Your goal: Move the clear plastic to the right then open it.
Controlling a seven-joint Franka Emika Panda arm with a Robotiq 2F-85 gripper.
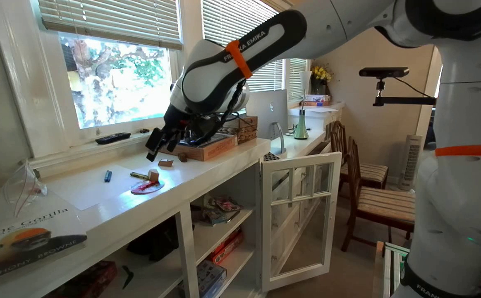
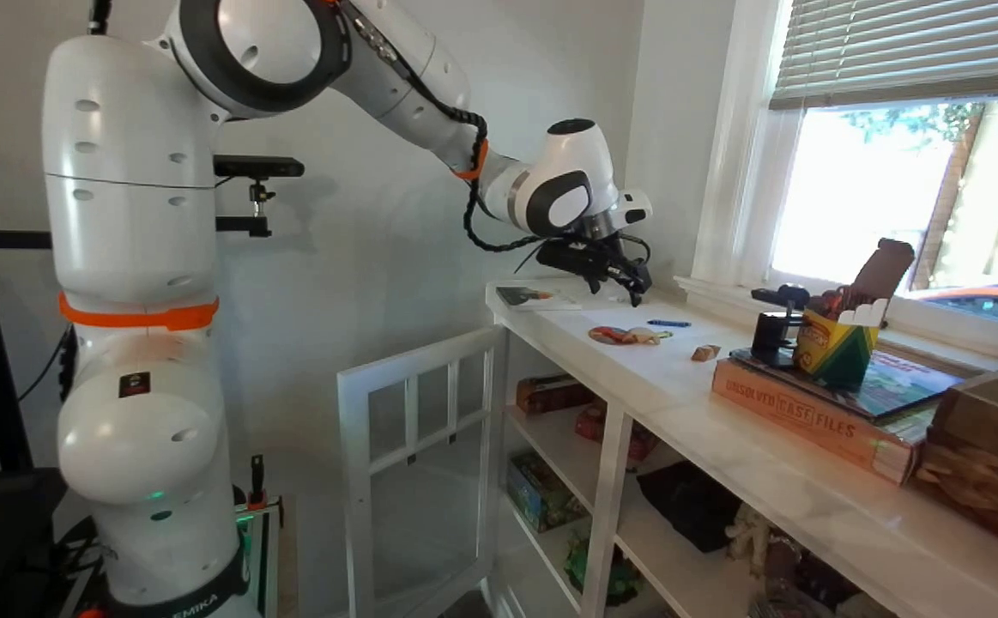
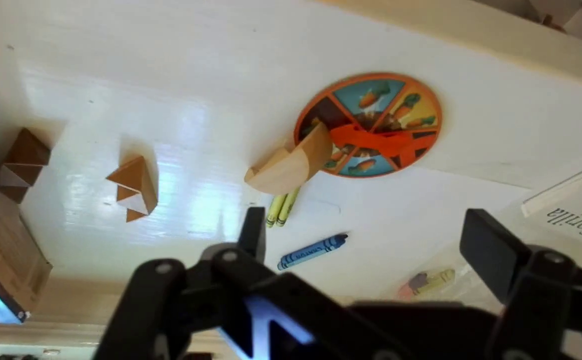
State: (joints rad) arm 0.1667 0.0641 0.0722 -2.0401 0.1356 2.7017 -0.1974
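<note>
The clear plastic is a see-through zip bag (image 1: 22, 188) with a thin red line, standing up crumpled at the window-side end of the white counter, by the book. In the wrist view the bag (image 3: 466, 285) is faint at the lower right, with yellow and reddish-purple crayon-like bits in it or under it. In the remaining exterior view I cannot make it out behind the gripper (image 2: 617, 290). My gripper (image 1: 162, 151) is open and empty above the counter, well apart from the bag. In the wrist view its fingers (image 3: 366, 235) are wide apart, with blue crayons (image 3: 313, 251) lying below between them.
A round picture disc (image 3: 423, 117) carries a red strip and a folded tan piece (image 3: 291, 170). Yellow crayons (image 3: 281, 206) and folded brown pieces (image 3: 138, 187) lie nearby. A gorilla book (image 1: 37, 244) overlaps the counter's front. An orange game box (image 2: 799, 416) and open cabinet door (image 2: 421, 472) also show.
</note>
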